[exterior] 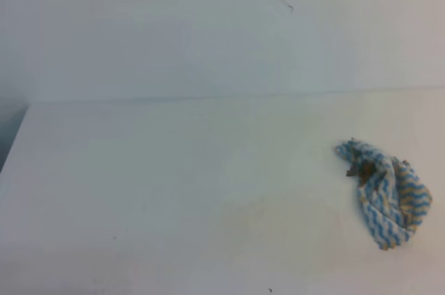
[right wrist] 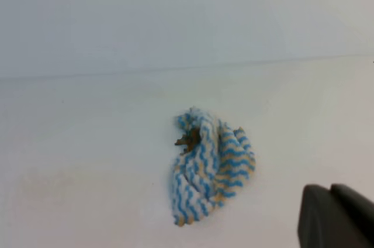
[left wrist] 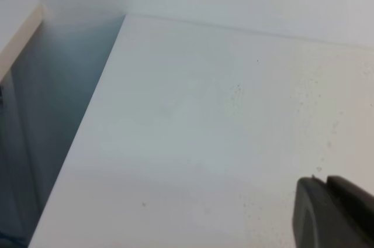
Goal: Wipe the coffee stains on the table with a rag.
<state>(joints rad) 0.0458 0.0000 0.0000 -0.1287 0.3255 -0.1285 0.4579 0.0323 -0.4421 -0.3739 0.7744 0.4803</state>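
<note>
We see only a dark corner of each gripper, left (left wrist: 333, 213) and right (right wrist: 336, 216), so we can't tell how open either is; neither holds anything. Wiping looks about done: only a faint tan smear (exterior: 268, 204) remains mid-table (exterior: 139, 170). The rag (exterior: 384, 192) lies crumpled, brown-stained, on the table's right side, released.
</note>
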